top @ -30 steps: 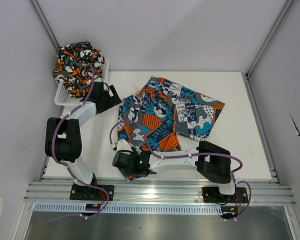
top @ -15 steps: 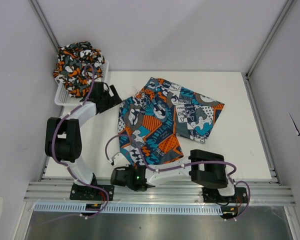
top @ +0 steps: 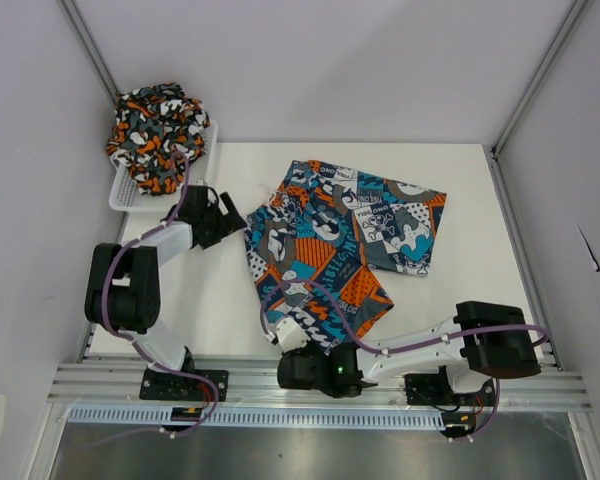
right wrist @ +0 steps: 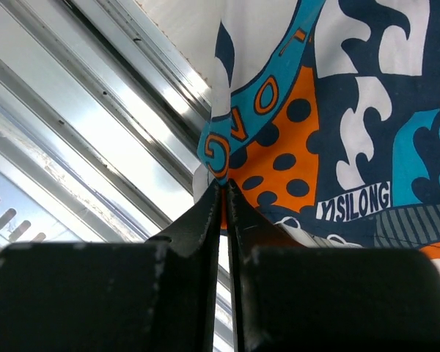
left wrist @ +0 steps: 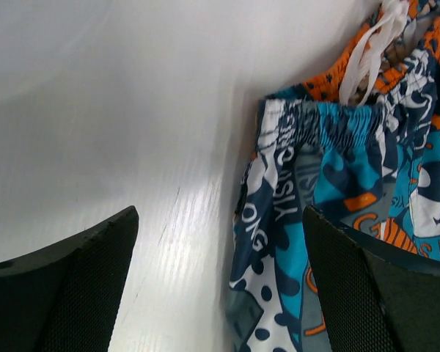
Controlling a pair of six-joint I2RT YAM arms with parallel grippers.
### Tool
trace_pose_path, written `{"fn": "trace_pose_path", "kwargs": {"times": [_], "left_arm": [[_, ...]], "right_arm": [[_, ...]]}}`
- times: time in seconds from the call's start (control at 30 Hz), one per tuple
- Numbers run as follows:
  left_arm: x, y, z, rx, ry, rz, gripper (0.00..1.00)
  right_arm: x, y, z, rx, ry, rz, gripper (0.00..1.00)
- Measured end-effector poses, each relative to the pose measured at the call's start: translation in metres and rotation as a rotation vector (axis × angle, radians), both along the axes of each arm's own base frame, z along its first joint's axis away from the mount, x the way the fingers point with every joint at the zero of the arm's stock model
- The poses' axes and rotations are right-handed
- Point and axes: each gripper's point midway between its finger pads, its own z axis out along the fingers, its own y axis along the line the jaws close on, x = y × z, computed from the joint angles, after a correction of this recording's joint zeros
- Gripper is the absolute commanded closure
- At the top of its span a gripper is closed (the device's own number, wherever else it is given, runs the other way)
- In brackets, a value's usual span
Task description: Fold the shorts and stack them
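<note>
White table (top: pixel 480 300), seen from above, bounded by enclosure walls (top: pixel 40 200) at left and right and by an aluminium rail (top: pixel 540 385) along the lower edge. Patchwork shorts (top: pixel 345 235) lie opened out and slightly rumpled at the centre of the frame, one leg reaching toward bottom centre; no fold is visible. Camouflage shorts (top: pixel 155 130) sit bunched in the white mesh basket (top: pixel 125 192) at upper left. Judged progress: early, with both folds and the stacking outstanding. Bare surface lies to the right of the patchwork pair and at lower left, giving room to fold toward either side. The lower leg, however, ends at the table edge above the rail, so there is little margin downward. Left gripper (left wrist: pixel 220 227), jaws wide apart and empty, hovers over the table just beside the elastic waistband (left wrist: pixel 352 125). Right gripper (right wrist: pixel 224 187), jaws pressed together, pinches the hem corner (right wrist: pixel 216 158) of the patchwork pair.
</note>
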Motion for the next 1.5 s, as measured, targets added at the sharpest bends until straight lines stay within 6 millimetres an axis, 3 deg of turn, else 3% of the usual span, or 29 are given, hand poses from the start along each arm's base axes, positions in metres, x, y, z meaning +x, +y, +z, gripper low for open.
{"fn": "trace_pose_path", "kwargs": {"times": [0.1, 0.4, 0.6, 0.77, 1.03, 1.07, 1.13, 1.2, 1.37, 1.5], "left_arm": [[-0.007, -0.003, 0.0, -0.022, -0.002, -0.001, 0.07], [0.016, -0.028, 0.019, -0.133, -0.108, -0.052, 0.04], [0.049, -0.034, 0.032, -0.145, -0.142, -0.073, 0.05], [0.06, -0.037, 0.04, -0.137, -0.171, -0.108, 0.05], [0.057, -0.048, 0.036, -0.142, -0.17, -0.196, 0.07], [0.055, -0.05, 0.036, -0.145, -0.172, -0.209, 0.07], [0.051, -0.055, 0.033, -0.143, -0.169, -0.235, 0.07], [0.047, -0.061, 0.031, -0.15, -0.162, -0.261, 0.08], [0.042, -0.073, 0.033, -0.163, -0.165, -0.315, 0.09], [0.039, -0.079, 0.033, -0.168, -0.165, -0.342, 0.1]], "right_arm": [[0.0, -0.001, -0.003, 0.008, 0.002, 0.001, 0.93], [-0.003, 0.002, -0.007, 0.02, 0.009, 0.007, 0.94], [-0.003, 0.0, -0.013, -0.005, 0.004, 0.013, 1.0], [-0.005, -0.014, -0.016, -0.042, 0.004, 0.009, 1.0], [-0.02, -0.06, -0.003, -0.069, 0.032, -0.002, 1.0], [-0.022, -0.064, 0.001, -0.065, 0.037, -0.004, 0.97], [-0.024, -0.071, 0.01, -0.051, 0.05, -0.012, 0.61], [-0.025, -0.075, 0.022, -0.022, 0.062, -0.021, 0.46], [-0.012, -0.074, 0.052, 0.073, 0.067, -0.036, 0.46], [0.04, -0.063, 0.08, 0.178, 0.086, -0.159, 0.5]]}}
